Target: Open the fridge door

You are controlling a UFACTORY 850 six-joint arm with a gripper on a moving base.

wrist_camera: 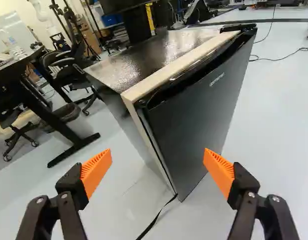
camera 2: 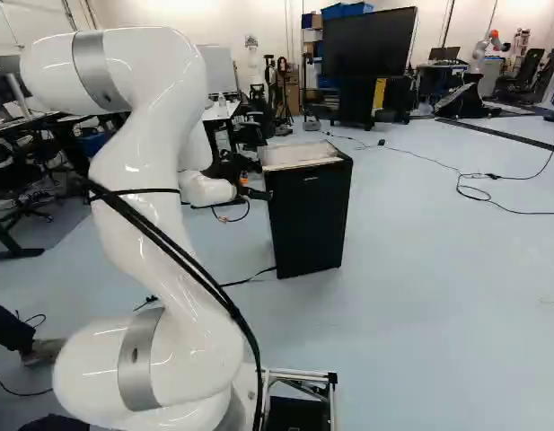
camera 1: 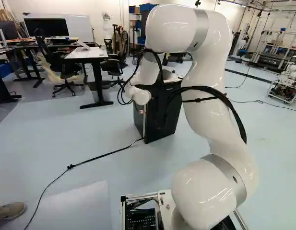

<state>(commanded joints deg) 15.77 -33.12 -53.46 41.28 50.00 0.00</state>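
Hand [wrist_camera: 157,154]: fingers wide apart, orange pads [wrist_camera: 95,171] clamped on nothing. No contact with the appliance is evident in the wrist view.

Door [wrist_camera: 201,107]: directly ahead of the hand, seen between and beyond the two fingers. It appears closed along the full height of its side seam; no interior is visible. A dark recess [wrist_camera: 181,86] runs along its upper edge and is judged to be the likely pull point.

Fridge [camera 2: 308,215]: upright on the floor [camera 2: 438,296], near the centre of the right base view and in the upper middle of the left base view, just beside the hand. A black cable [wrist_camera: 154,220] lies on the floor by its foot.

Progress: the approach is judged largely complete. Outstanding are placing a finger at the door's free edge or recess, breaking the seal, and swinging the door wide. None of these is evidenced as done.

Risk, in this assessor's judgement: a pull begun before a finger is well seated could slip off, or drag the whole cabinet.
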